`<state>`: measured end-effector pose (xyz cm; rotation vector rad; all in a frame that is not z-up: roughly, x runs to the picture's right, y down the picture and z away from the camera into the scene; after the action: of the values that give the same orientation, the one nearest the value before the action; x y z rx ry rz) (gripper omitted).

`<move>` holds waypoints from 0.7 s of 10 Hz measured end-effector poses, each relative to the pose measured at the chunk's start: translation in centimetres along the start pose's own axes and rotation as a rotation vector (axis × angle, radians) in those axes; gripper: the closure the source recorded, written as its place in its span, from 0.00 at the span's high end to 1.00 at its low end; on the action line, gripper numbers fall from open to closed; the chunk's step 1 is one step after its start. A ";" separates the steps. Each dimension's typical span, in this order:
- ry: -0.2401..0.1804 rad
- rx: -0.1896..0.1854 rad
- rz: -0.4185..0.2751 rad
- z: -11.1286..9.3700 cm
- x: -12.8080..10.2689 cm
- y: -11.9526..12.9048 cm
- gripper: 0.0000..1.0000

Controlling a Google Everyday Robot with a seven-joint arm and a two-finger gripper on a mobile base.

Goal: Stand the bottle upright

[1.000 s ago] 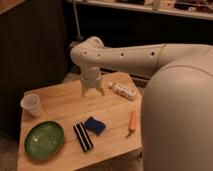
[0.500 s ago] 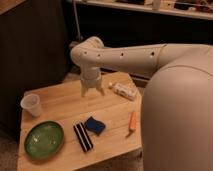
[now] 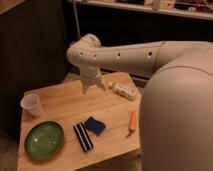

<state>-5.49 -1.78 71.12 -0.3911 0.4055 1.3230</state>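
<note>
The bottle (image 3: 123, 90) is small and whitish with a white cap and a pale speckled label. It lies on its side on the wooden table (image 3: 60, 102), near the back right. My gripper (image 3: 93, 88) hangs from the white arm above the table's back middle, just left of the bottle's cap end and apart from it. Nothing is in the gripper.
A translucent white cup (image 3: 31, 105) stands at the left edge. A green plate (image 3: 44, 139) sits at the front left. A black striped bar (image 3: 82, 136), a blue sponge (image 3: 94, 125) and an orange carrot-like piece (image 3: 132, 121) lie near the front. My white body fills the right side.
</note>
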 end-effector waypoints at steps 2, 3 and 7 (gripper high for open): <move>-0.015 0.041 -0.122 -3.2 -2.7 -2.6 0.65; -0.011 0.052 -0.176 -4.7 -3.9 -3.7 0.65; 0.002 0.080 -0.292 -8.6 -6.3 -7.0 0.65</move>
<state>-0.38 -12.76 67.13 -0.3699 0.3858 1.0191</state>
